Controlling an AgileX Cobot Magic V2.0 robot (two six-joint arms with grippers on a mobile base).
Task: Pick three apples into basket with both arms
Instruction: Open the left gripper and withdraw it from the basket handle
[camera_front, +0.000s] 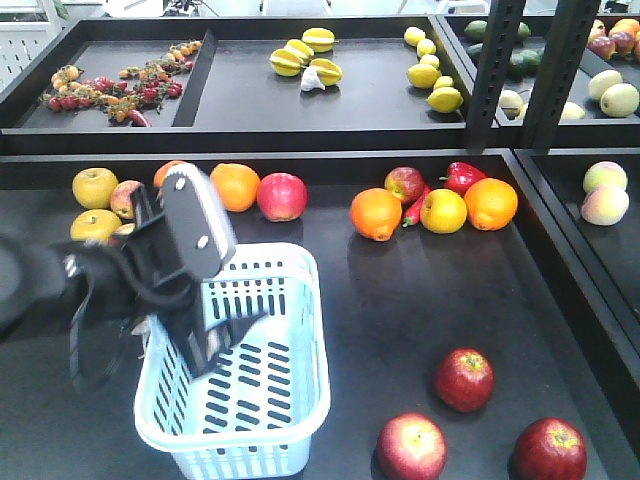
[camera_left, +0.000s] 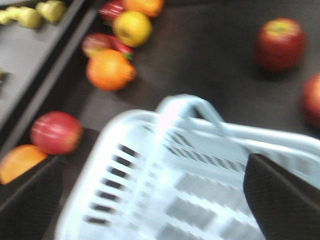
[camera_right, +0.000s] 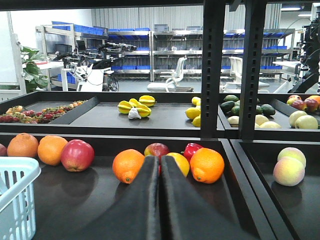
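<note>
Dark-red, your three apples (camera_front: 463, 379) sit on the surface (camera_front: 400, 300); left hand (camera_front: 222, 335) hangs spread above the basket (camera_front: 235, 445), right hand (camera_right: 160, 165) clenched empty.

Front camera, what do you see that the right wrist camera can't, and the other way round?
Only the front view: the three apples near the basket, and the left gripper over it. Only the right wrist view: the right gripper, shut, and shelves far behind. Both: the basket, oranges and red pepper.

The basket (camera_front: 318, 340) stands front left on the table (camera_front: 400, 290). The three apples (camera_front: 463, 379) lie right of it, oranges (camera_front: 376, 214) behind them
</note>
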